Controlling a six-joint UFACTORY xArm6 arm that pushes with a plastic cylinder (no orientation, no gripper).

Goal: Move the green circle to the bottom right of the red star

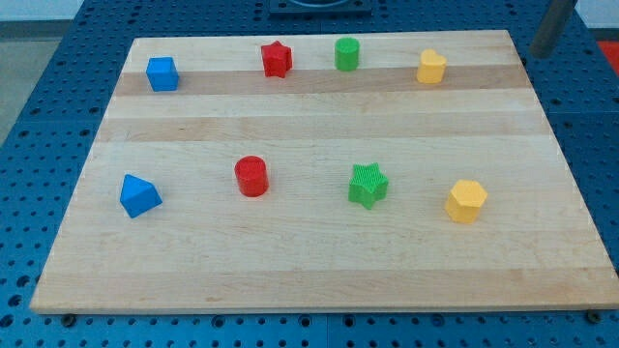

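The green circle (347,53) stands near the view's top edge of the wooden board (309,280), just right of the red star (277,59) and about level with it; the two are apart. My rod comes in at the view's top right corner. My tip (540,50) is just off the board's top right corner, far right of the green circle and touching no block.
Also on the board are a blue cube (162,73) at top left, a yellow block (431,68) at top right, a blue triangle (139,196), a red circle (251,176), a green star (368,185) and a yellow hexagon (466,201).
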